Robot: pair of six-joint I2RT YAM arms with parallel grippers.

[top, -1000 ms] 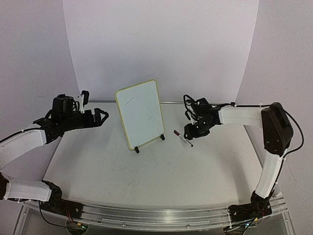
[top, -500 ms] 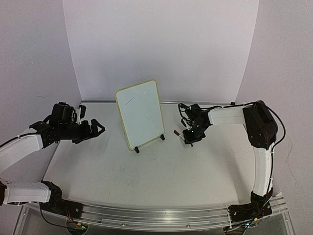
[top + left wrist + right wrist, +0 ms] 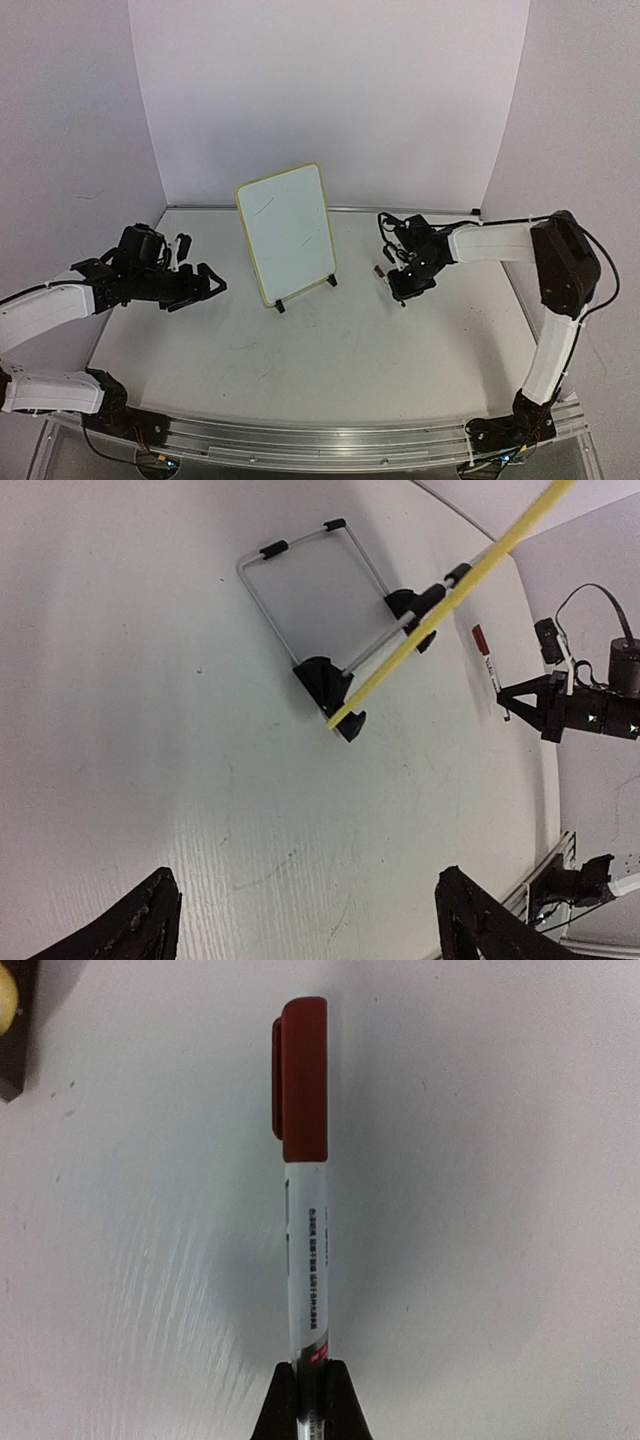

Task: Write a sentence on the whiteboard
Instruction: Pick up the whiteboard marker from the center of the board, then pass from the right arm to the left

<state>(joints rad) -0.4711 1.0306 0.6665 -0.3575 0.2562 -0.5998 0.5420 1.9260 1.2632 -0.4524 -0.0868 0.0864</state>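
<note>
The whiteboard stands tilted on its black feet at the table's back middle. Its face carries only a couple of faint short strokes, and no sentence is written on it. The left wrist view catches the whiteboard's yellow edge and wire stand from behind. A white marker with a red cap points away from my right gripper, which is shut on its tail end. From above, that right gripper sits low, right of the board's foot, with the marker. My left gripper hangs open left of the board, nothing between its fingers.
A white backdrop curves up behind the table. The table's aluminium front rail runs along the near edge by both arm bases. In the left wrist view the marker and right gripper lie beyond the board's stand.
My right gripper has closed on the marker's tail. The left arm has come down and nearer the front, its gripper still open left of the board.
</note>
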